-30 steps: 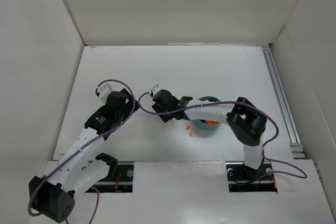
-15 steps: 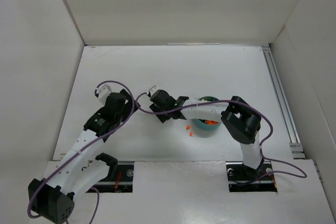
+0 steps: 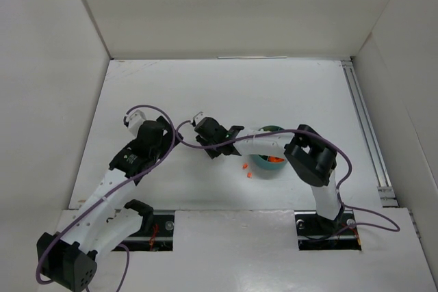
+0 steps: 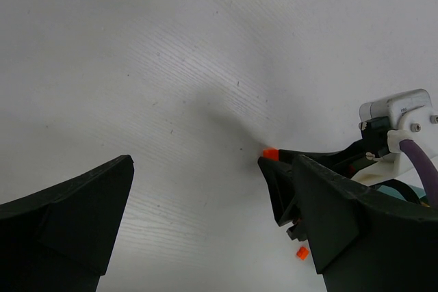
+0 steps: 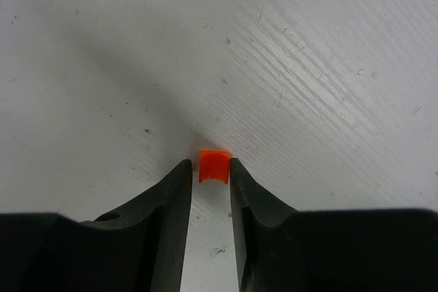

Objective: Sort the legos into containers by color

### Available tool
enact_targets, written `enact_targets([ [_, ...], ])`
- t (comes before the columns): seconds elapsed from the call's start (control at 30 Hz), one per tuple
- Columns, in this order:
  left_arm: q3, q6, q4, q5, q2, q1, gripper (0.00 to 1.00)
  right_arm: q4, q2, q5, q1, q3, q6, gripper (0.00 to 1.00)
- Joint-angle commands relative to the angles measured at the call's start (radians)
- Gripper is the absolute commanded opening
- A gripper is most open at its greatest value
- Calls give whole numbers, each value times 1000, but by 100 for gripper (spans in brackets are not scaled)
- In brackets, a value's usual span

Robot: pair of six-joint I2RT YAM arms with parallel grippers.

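White table [image 3: 274, 94] — right gripper [image 5: 211, 167], lower centre, brackets an orange lego [image 5: 214, 166]; firm pinch unclear. Left gripper [image 4: 212, 169] gapes, empty. Teal dish [image 3: 262, 167] holds some orange — loose orange bits [image 3: 247, 170] beside it remain.

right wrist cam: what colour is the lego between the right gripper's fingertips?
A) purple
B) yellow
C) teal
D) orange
D: the right wrist view shows an orange lego on the white table, between the fingertips of the right gripper.
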Motion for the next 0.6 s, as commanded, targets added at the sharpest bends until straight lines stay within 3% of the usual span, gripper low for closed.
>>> enact_targets([
  [0.0,-7,10,27,-4,-1,4,100,28,3,-8,-7,33,16,34],
  [0.13,-7,10,27,-4,10,4,100,28,-17,-8,-7,11,16,26],
  [0.33,-7,10,27,5,19,4,100,74,-123,14,-7,-57,-7,25],
  [0.57,2,30,45,14,37,4,100,39,-394,109,-7,-177,-36,25],
])
